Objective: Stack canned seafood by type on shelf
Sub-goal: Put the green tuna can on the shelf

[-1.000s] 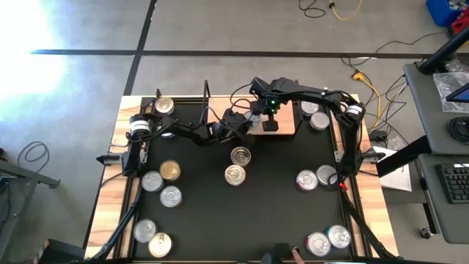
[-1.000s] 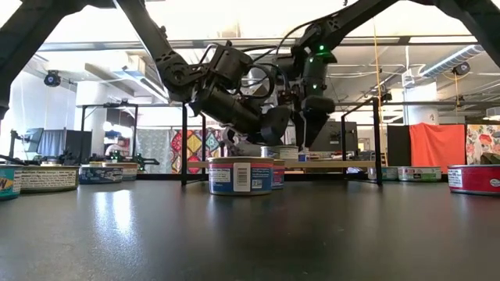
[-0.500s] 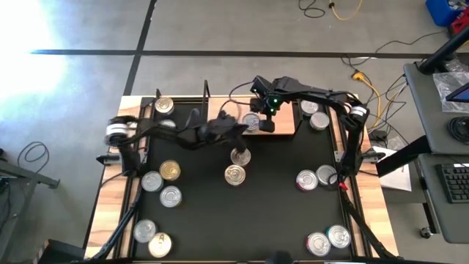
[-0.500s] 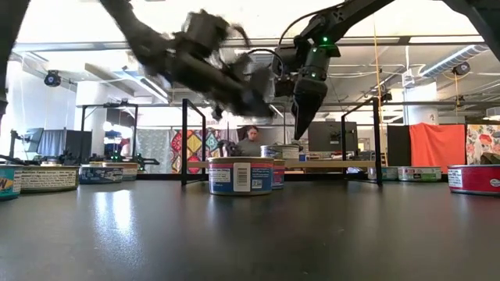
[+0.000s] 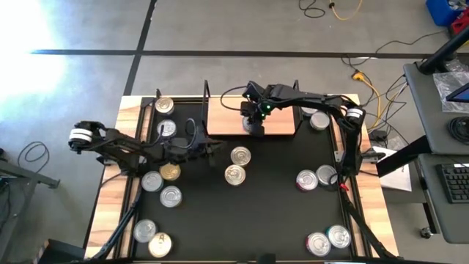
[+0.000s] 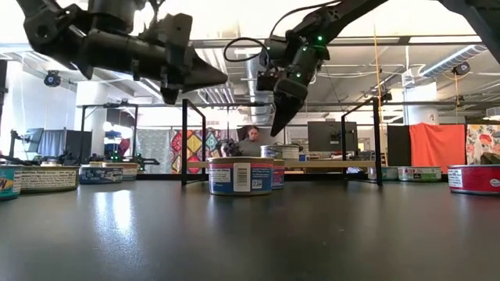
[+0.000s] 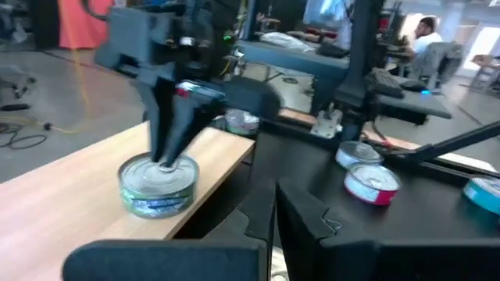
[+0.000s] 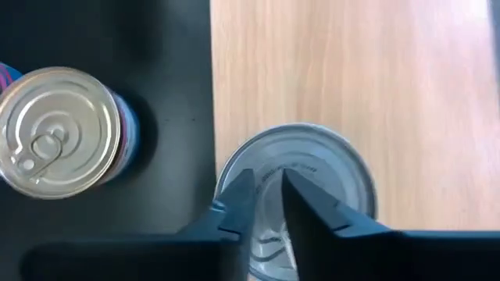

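Observation:
The shelf [image 5: 223, 117], a light-wood board with black wire posts, stands at the table's far middle. One silver-lidded tin [image 8: 312, 168] stands on it near its front edge. My right gripper [image 6: 274, 133] hangs over that tin, pointing steeply down, shut, its tips a little above the lid [image 7: 158, 168] in the low view. My left gripper [image 5: 217, 145] is shut and holds nothing; it floats level above the table's left half, clear of the shelf. Two tins [image 5: 240, 155] [image 5: 234, 174] stand on the black table in front of the shelf.
Several more tins stand around the table: a group at the left [image 5: 170, 171], two at the far left [image 5: 163, 105], pairs at the right [image 5: 316, 177], near right [image 5: 328, 240] and far right [image 5: 319, 119]. The wire posts [image 6: 184, 140] rise at the shelf's ends.
My left gripper has swung away from the shelf toward the table's left edge and risen, and its fingers have shut. My right gripper has shifted a little toward the table's left, from beside the tin on the shelf to over it, and its fingers have shut.

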Controlling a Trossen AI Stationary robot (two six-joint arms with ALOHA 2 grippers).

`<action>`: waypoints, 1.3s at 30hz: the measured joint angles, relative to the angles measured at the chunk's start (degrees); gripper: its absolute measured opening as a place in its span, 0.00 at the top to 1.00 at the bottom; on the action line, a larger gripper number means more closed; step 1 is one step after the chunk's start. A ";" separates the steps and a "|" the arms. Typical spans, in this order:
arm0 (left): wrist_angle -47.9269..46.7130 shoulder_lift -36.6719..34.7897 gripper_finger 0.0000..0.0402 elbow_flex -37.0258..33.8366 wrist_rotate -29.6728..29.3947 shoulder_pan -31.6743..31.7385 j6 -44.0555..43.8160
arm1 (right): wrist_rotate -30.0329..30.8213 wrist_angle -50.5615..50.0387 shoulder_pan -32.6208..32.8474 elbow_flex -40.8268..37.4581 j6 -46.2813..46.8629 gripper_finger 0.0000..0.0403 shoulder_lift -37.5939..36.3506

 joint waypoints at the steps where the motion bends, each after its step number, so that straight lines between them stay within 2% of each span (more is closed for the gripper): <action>1: 0.43 -0.07 1.00 -0.10 0.00 -0.31 0.03 | 0.01 0.23 0.01 0.00 0.02 0.91 -0.01; 5: 0.46 -0.32 1.00 -0.85 -0.04 -0.53 -0.13 | 0.01 0.82 0.01 -0.15 -0.67 0.97 0.08; 11: 0.14 -0.68 1.00 -3.07 -0.11 -1.21 -1.54 | -0.39 1.23 0.10 -1.12 -0.58 0.97 0.34; 18: -0.98 -0.70 1.00 -5.28 -0.11 -5.62 -0.31 | -1.48 2.36 0.14 -5.02 0.25 0.97 0.33; 24: -1.03 -0.80 1.00 -6.49 -0.13 -8.34 1.85 | -1.43 -2.84 0.14 -5.14 -0.71 0.97 -0.05; 26: -0.96 -0.81 1.00 -6.69 -0.13 -8.44 1.87 | -0.16 -4.12 0.14 -4.78 -2.09 0.97 -0.07; 33: -0.95 -0.80 1.00 -6.75 -0.17 -8.42 1.87 | 10.77 -6.77 0.05 -2.59 -10.53 0.97 -0.11; 39: -1.13 -0.77 1.00 -7.04 -0.19 -8.42 1.91 | 11.50 -8.22 -0.17 0.33 -10.85 0.97 -0.08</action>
